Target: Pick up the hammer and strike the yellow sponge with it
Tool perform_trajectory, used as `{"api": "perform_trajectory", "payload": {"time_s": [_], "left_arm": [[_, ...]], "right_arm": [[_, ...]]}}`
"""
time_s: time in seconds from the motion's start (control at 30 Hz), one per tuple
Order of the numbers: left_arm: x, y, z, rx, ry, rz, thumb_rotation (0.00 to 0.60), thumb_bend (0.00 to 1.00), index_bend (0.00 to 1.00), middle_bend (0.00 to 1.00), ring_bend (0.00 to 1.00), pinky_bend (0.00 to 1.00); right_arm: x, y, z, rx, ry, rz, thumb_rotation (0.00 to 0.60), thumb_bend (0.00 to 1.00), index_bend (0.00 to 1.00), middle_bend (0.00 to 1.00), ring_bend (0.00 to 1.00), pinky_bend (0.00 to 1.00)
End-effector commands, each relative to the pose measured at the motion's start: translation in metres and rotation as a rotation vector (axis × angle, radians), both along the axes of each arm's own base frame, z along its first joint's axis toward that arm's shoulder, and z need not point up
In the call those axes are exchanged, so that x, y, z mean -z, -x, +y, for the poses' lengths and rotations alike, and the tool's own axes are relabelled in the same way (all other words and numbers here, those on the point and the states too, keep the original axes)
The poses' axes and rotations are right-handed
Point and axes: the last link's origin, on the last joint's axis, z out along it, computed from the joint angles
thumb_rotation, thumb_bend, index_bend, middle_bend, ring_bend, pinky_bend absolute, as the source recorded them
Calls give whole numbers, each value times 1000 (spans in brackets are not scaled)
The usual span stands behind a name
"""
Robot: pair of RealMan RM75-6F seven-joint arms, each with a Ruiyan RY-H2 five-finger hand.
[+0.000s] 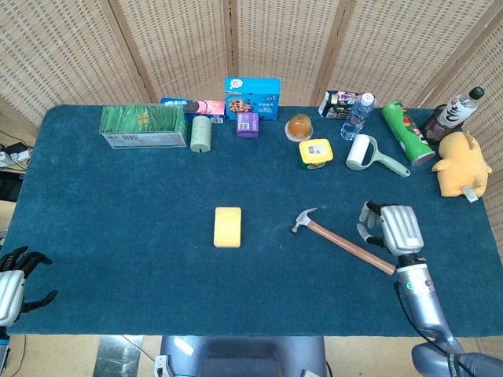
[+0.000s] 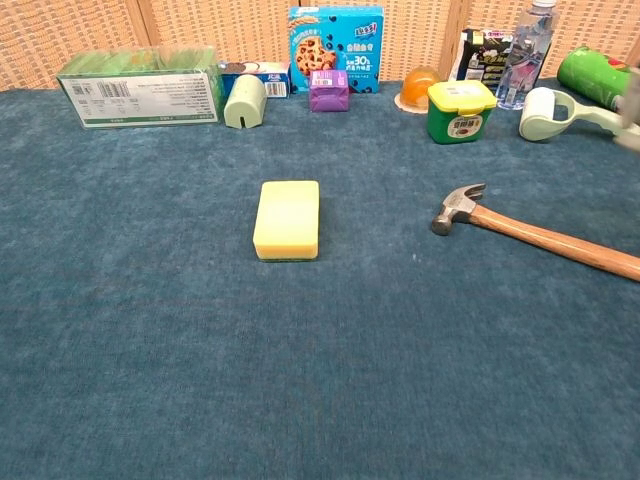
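Note:
The yellow sponge point(image 1: 228, 226) point(image 2: 287, 218) lies flat near the middle of the blue table. To its right the hammer point(image 1: 346, 243) point(image 2: 540, 236) rests on the cloth, its steel head toward the sponge and its wooden handle running off to the right. My right hand point(image 1: 395, 228) hovers just past the far end of the handle, holding nothing, fingers apart. My left hand point(image 1: 14, 284) hangs at the table's near left corner, fingers spread and empty. The chest view shows neither hand clearly.
Along the back edge stand a green box point(image 1: 143, 126), a cookie box point(image 1: 252, 96), a purple cube point(image 1: 247, 124), a yellow-lidded tub point(image 1: 315, 153), a water bottle point(image 1: 356, 116), a lint roller point(image 1: 363, 153), a green can point(image 1: 406, 131) and a yellow plush toy point(image 1: 460, 165).

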Motion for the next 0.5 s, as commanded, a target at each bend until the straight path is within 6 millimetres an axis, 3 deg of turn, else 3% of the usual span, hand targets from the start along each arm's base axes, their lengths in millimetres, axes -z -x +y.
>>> {"api": "perform_trajectory", "payload": {"time_s": [0.03,0.5], "left_arm": [[1,1,1,10,-8,-3,600,202,358,280,117,121],[5,-1,-4,37,-34,9,600,201,358,280,117,121]], "right_arm": [[-3,15,19,18,32,42,600,375,604,696,684,621],[-21,61,102,175,91,119,600,394,604,686,655,598]]}}
